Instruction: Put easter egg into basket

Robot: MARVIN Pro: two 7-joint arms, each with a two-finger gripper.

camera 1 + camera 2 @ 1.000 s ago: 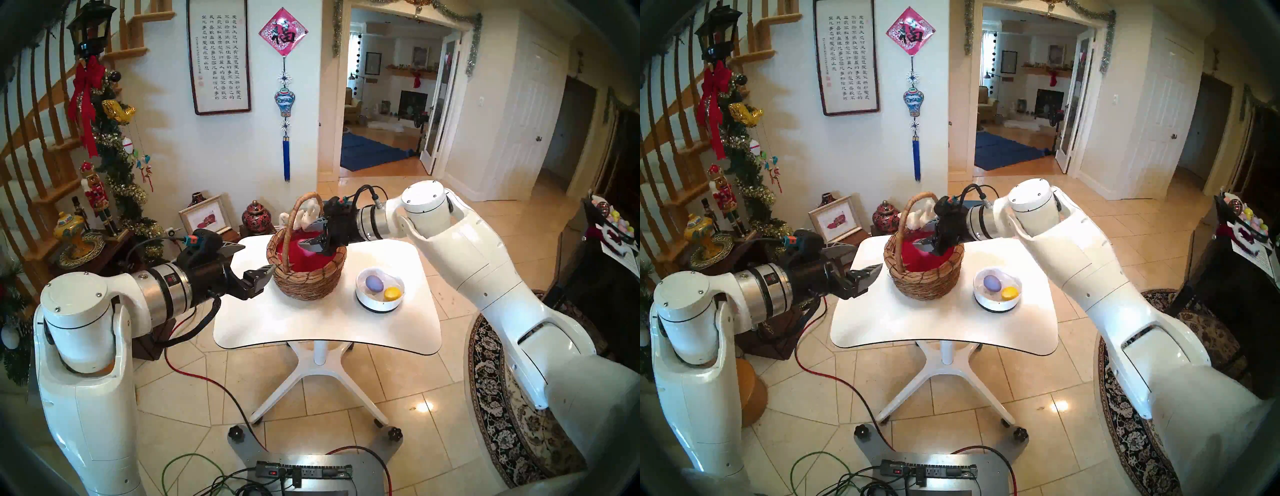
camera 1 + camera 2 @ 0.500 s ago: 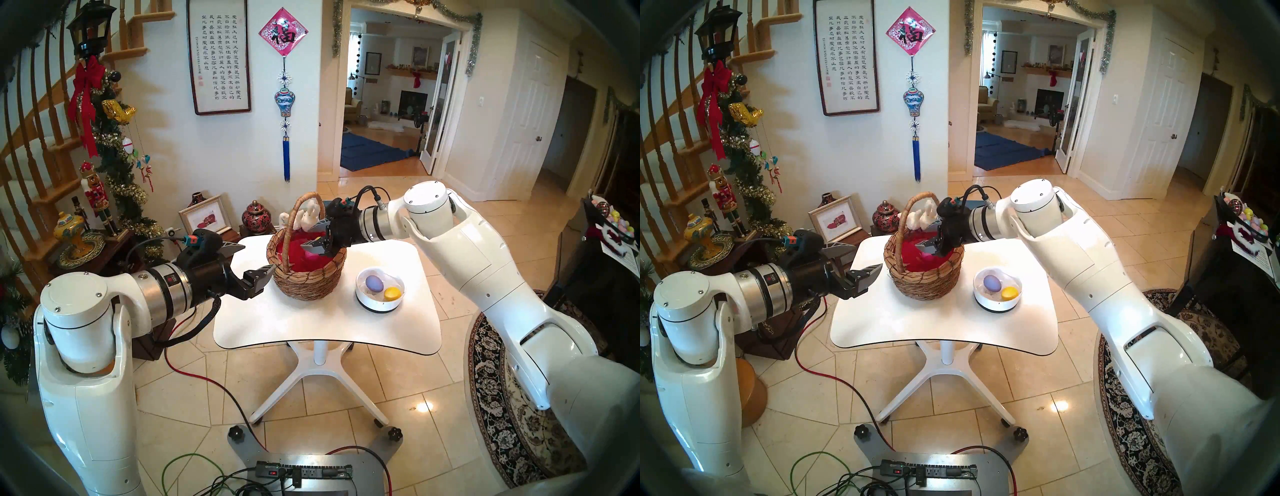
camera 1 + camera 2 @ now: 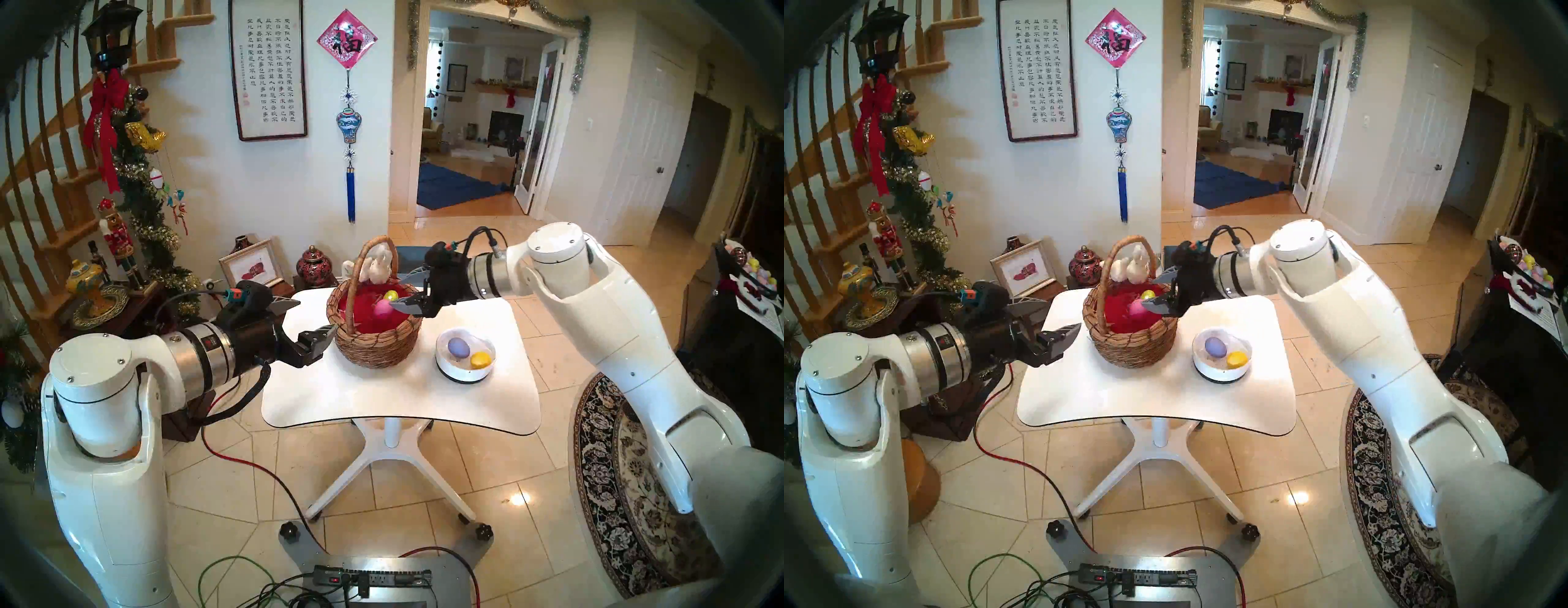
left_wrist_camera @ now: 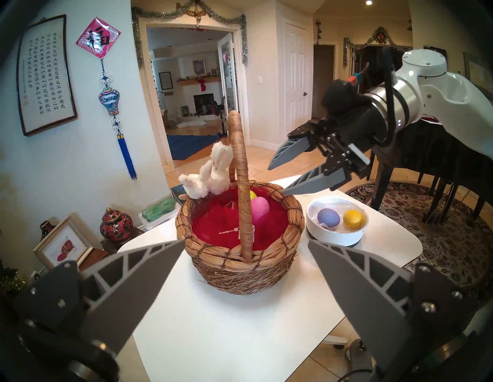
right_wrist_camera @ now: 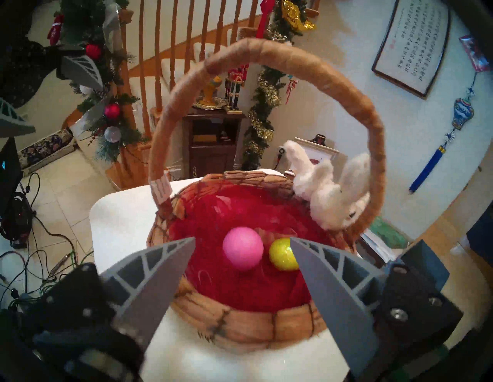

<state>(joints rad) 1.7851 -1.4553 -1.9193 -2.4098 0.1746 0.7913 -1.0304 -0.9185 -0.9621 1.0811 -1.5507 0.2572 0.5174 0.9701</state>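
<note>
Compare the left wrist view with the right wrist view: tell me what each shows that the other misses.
Left wrist only: the white bowl with a purple egg and a yellow egg, and the right gripper, open.

Right wrist only: the staircase railing.

Both: the basket, its pink egg and plush bunny.

Basket (image 3: 375, 348): brown woven wicker, red lining, white plush bunny (image 3: 379, 265) on rim. Inside it: pink egg (image 5: 242, 248), shiny yellow-green egg (image 5: 281, 254). Right of basket, white bowl (image 3: 465, 372): lavender egg (image 3: 458, 347), yellow egg (image 3: 481, 360). My fingers (image 5: 336, 288) grey. Table (image 3: 399, 399) white.
</note>
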